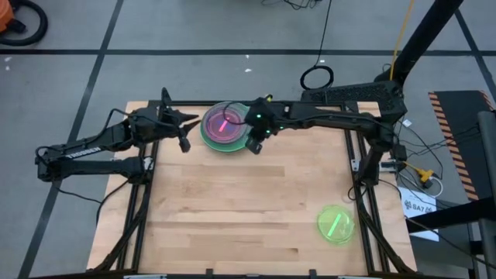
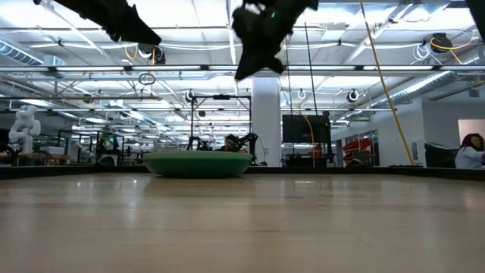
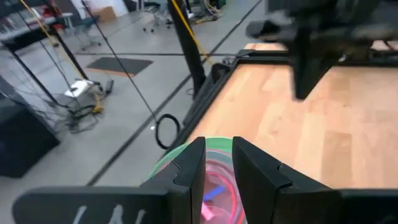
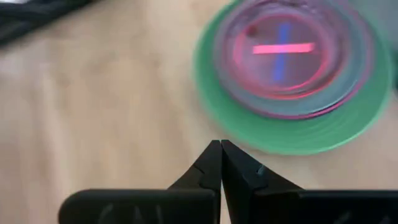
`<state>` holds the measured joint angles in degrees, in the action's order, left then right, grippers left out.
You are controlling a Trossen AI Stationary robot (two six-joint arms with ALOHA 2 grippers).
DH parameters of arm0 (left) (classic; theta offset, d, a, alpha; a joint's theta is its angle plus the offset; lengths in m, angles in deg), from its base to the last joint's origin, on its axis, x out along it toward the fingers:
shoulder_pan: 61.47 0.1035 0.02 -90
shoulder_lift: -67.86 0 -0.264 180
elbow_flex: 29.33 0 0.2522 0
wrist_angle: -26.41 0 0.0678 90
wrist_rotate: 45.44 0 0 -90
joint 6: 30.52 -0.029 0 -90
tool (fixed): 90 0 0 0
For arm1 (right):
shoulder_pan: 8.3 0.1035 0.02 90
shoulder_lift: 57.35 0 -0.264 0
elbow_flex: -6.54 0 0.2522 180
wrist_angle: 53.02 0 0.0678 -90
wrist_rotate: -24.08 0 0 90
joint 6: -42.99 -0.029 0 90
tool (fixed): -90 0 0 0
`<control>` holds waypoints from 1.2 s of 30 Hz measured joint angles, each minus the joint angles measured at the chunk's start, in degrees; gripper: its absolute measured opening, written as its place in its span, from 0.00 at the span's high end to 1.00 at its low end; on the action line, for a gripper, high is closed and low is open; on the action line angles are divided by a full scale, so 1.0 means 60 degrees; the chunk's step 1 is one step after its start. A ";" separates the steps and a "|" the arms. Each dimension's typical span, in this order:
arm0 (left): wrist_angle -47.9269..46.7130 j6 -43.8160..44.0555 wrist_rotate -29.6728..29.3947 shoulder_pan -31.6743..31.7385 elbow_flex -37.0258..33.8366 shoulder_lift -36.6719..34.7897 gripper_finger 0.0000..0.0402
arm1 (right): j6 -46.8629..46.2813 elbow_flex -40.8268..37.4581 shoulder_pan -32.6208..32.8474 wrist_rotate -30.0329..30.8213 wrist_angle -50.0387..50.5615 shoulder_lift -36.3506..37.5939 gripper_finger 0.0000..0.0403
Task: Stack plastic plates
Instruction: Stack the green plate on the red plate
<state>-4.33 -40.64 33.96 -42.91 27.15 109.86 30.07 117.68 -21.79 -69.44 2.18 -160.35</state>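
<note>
A stack of plastic plates (image 1: 225, 125) rests on the table near its far edge, a wide green plate at the bottom and smaller magenta and translucent pink ones on top (image 4: 292, 68). In the low view the stack (image 2: 198, 163) shows as a low green mound. One lime plate (image 1: 335, 225) lies alone near the table's near right corner. My left gripper (image 1: 186, 129) hangs open just left of the stack, raised off the table (image 3: 219, 163). My right gripper (image 1: 254, 142) is shut and hovers just right of and nearer than the stack (image 4: 221, 155).
Bare wooden tabletop (image 1: 248, 201) stretches between the stack and the lime plate. The black table frame (image 1: 364, 178) runs along the edges. Cables and a cable loop (image 1: 316, 77) lie on the floor beyond the far edge. A person (image 2: 471, 152) sits far back in the room.
</note>
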 joint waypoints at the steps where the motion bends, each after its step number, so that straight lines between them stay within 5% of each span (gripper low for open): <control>1: -0.0010 0.0157 0.0035 -0.0009 0.0000 0.0000 0.78 | -0.0176 0.0000 0.0079 -0.0286 0.0174 0.0192 1.00; 6: -0.0358 0.1168 0.0047 -0.0235 0.0000 0.0000 0.78 | -0.0586 0.0000 0.0553 -0.1457 0.1201 0.1071 1.00; 18: -0.0549 0.2774 0.0056 -0.2214 0.0000 0.0000 0.78 | -0.1853 -0.0701 0.2983 -0.1415 0.3178 0.1675 1.00; 30: -0.0209 0.2863 0.0024 -0.3960 0.0000 0.0000 0.78 | -0.7818 -0.3872 0.5842 -0.1703 0.0830 0.1660 1.00; 36: -0.0206 0.2966 0.0017 -0.4636 0.0000 0.0000 0.78 | -1.1416 -0.4789 0.7224 -0.1750 0.1165 0.1667 1.00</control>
<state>-5.56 -22.84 34.06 -70.73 27.15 109.86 -38.42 88.95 21.55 -79.94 9.17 -150.35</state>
